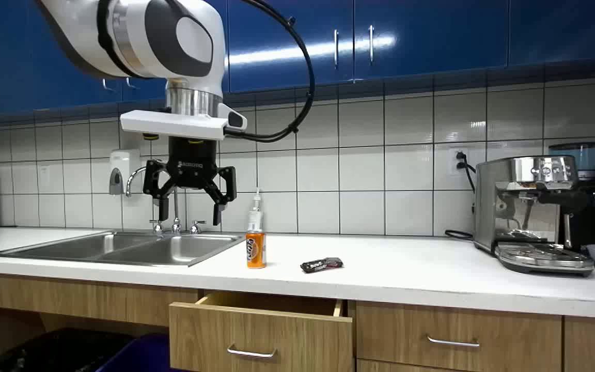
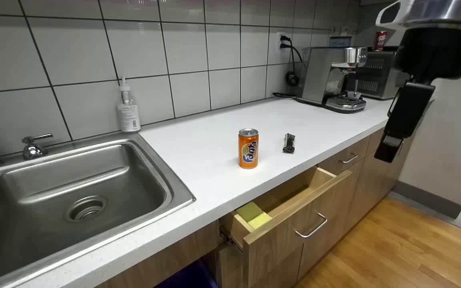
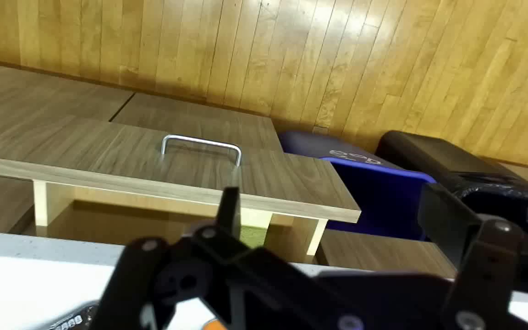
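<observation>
Tool (image 1: pixel 190 213): jaws spread wide, gripping nothing
Fanta can (image 2: pixel 248 150): upright on worktop (image 2: pixel 202 160)
Wrapped snack bar (image 2: pixel 289 143): can's 3 o'clock, both exterior views
Drawer (image 1: pixel 261 330): pulled out

Exterior views: I faced surface (image 1: pixel 406 263) squarely, and looked down across sink (image 2: pixel 180 196), nearer. Wrist aimed down over drawer (image 3: pixel 122 156); all shared it.

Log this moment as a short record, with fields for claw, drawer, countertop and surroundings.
Claw: open, holding nothing, in midair
Drawer: pulled out; yellow-green block, perhaps a sponge, inside
Countertop: Fanta can upright; dark-wrapped snack bar lying near it, not touching
Surroundings: metal sink with labelled bottle by its back corner; espresso machine farther along
</observation>
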Available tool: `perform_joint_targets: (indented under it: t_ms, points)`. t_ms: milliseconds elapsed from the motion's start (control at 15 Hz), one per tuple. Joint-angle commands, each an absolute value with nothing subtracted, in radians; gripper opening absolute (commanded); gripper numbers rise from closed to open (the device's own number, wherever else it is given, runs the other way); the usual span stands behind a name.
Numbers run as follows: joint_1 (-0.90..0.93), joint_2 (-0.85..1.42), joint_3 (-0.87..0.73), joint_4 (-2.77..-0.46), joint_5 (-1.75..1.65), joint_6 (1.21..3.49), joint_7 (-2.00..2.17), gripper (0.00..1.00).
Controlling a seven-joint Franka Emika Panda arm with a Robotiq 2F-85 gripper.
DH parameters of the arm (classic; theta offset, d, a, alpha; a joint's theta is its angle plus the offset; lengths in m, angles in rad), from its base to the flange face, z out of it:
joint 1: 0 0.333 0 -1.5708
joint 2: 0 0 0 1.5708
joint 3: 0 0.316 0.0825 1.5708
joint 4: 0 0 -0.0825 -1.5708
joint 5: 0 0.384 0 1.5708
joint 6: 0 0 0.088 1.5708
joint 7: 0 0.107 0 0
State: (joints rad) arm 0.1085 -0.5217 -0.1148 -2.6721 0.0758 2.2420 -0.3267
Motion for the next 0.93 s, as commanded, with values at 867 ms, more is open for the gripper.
perform_joint_targets:
  t_ms: [867]
  points:
    - [0.032, -0.392, -0.107, -2.650, 0.073, 2.366, -0.218, 1.00]
